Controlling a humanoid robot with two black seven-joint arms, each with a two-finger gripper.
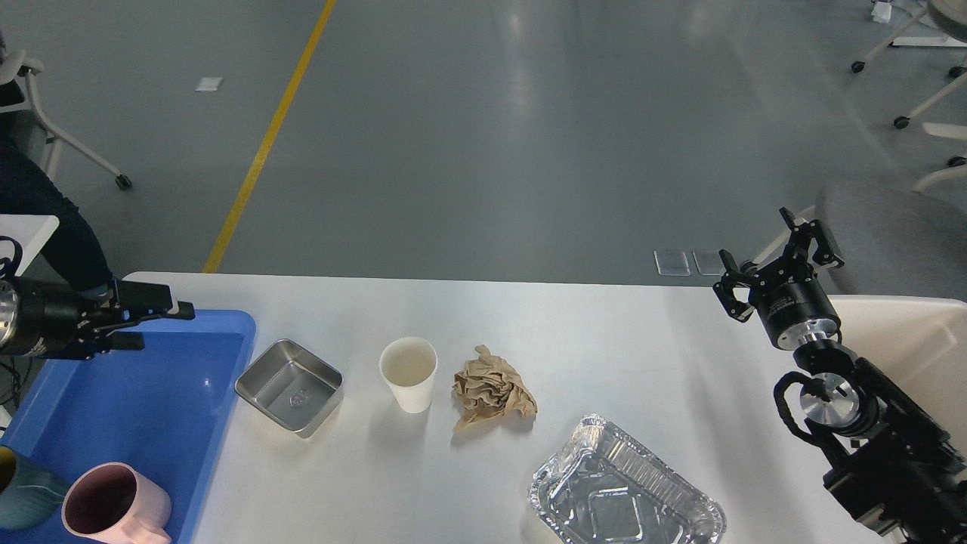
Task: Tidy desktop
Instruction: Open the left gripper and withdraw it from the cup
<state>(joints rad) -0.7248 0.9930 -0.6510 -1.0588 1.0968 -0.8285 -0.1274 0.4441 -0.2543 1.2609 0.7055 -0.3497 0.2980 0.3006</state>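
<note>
Head view, landmark: paper cup (409, 373), standing mid-desktop (604, 332).
Nearest item: we judge the crumpled brown paper, just right of the cup.
Our left gripper (155, 323): further left, nearer, jaws slightly parted, empty.
Our right gripper (778, 266): far right, jaws spread.

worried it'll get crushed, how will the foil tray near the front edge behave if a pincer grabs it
The foil tray looks thin and crinkled, so it will probably dent or fold under a firm pinch. It is empty, so likely very light and apt to slide on the smooth desktop if pushed. Its rolled rim seems the stiffest place to grip.
</note>
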